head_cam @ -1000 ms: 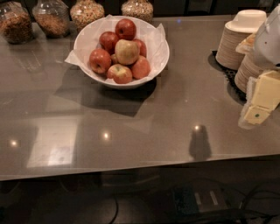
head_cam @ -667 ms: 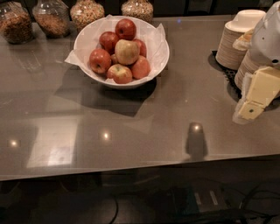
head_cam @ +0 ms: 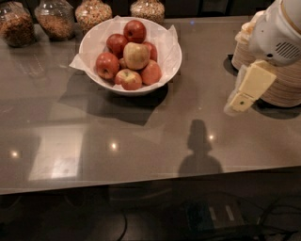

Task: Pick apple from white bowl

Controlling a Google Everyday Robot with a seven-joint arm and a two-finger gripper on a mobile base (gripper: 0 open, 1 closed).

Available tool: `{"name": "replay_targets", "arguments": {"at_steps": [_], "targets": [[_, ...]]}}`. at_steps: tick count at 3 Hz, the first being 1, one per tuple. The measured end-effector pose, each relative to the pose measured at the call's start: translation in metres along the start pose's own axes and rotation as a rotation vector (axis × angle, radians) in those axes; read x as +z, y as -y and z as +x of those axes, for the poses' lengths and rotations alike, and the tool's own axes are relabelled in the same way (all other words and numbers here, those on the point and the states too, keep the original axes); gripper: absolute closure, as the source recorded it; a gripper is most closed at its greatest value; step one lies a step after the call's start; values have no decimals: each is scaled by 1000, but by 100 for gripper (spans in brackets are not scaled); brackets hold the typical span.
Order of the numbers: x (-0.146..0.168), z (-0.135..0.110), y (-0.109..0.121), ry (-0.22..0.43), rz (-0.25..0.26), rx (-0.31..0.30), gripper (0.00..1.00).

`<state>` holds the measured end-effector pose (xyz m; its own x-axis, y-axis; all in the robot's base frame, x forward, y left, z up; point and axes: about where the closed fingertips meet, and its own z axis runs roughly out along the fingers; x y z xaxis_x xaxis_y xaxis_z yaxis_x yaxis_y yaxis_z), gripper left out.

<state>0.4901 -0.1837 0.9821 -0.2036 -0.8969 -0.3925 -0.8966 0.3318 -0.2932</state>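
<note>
The tool [head_cam: 242, 96] hangs over the worktop [head_cam: 141, 141], seemingly empty, fully open; well apart, the apple [head_cam: 136, 55] tops the white bowl [head_cam: 141, 90].

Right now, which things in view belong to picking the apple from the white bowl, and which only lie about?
For the job:
apple, the palest, on top of the pile
white bowl
gripper, far right, away from the bowl

Lying about:
red apples in the same bowl
glass jars at the back
stacked paper bowls behind the gripper
</note>
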Motion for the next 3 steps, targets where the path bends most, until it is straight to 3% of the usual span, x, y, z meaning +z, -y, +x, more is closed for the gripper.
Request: {"name": "replay_targets", "arguments": {"at_steps": [2,3], "targets": [[26,-43,36,155,66,28,0],[46,-77,57,239,60,15,0]]}}
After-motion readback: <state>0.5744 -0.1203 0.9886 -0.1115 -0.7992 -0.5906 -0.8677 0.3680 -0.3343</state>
